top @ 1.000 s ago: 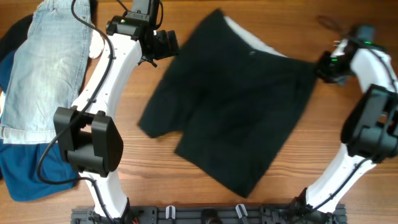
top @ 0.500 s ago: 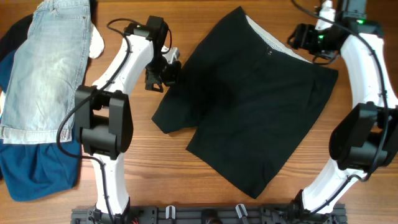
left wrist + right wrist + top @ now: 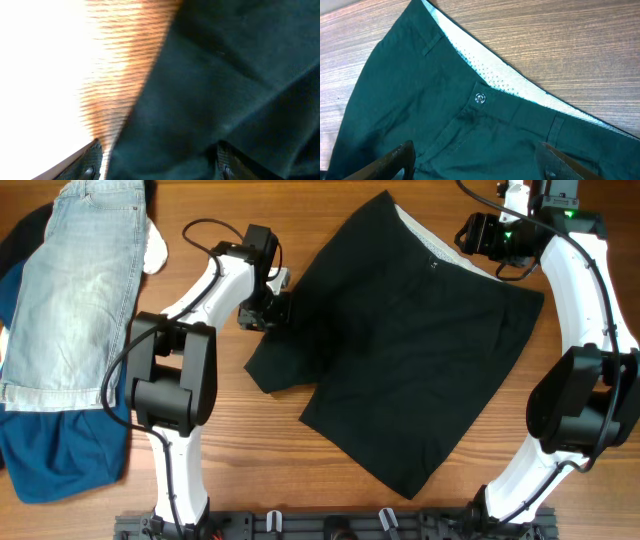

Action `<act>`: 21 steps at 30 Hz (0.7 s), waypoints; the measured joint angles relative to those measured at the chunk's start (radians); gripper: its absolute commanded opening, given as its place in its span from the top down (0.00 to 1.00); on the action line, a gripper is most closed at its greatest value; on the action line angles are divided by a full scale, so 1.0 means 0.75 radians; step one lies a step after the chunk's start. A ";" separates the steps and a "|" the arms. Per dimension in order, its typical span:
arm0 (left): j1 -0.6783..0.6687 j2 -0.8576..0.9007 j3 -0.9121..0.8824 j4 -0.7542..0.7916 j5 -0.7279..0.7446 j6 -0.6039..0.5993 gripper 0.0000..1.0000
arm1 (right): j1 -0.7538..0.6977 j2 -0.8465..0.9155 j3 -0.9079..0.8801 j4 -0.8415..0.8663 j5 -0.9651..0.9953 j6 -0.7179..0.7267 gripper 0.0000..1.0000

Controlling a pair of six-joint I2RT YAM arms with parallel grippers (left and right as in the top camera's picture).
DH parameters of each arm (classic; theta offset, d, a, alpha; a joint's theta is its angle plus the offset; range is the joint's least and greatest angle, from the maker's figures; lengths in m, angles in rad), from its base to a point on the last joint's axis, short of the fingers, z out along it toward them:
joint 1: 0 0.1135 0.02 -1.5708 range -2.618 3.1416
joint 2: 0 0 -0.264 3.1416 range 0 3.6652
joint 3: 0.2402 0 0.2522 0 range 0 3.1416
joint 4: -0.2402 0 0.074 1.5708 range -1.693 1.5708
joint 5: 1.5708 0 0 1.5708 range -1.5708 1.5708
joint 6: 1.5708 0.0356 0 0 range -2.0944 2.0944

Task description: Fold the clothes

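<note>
The clothes are black shorts (image 3: 400, 350) spread flat mid-table, with the pale waistband lining (image 3: 425, 240) showing at the back. My left gripper (image 3: 272, 308) sits low at the edge of the shorts' left leg. In the left wrist view its fingers (image 3: 92, 160) stand apart, with the dark fabric edge (image 3: 210, 90) between them and wood on the left. My right gripper (image 3: 475, 238) hovers over the waistband. It (image 3: 477, 160) is open above the button (image 3: 480, 98), holding nothing.
Faded denim shorts (image 3: 75, 280) lie at the far left over a bright blue garment (image 3: 50, 450) and a dark one (image 3: 20, 240). A black rail (image 3: 330, 525) runs along the front edge by the arm bases.
The right gripper let go of the waistband and rose to the back. The shorts shifted right and lie flatter. The left gripper came down onto the left leg's edge, its jaws narrowing.
</note>
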 measured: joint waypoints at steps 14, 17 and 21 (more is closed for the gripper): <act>0.052 -0.046 0.094 -0.068 0.075 -0.138 0.96 | 0.000 0.000 0.000 0.009 0.000 -0.009 0.27; -0.079 -0.253 0.156 -0.043 0.076 -0.156 0.96 | 0.000 0.000 0.000 0.009 0.000 -0.009 0.27; -0.452 -0.197 0.170 0.026 0.061 -0.161 0.60 | 0.000 0.000 0.000 0.009 0.000 -0.009 0.26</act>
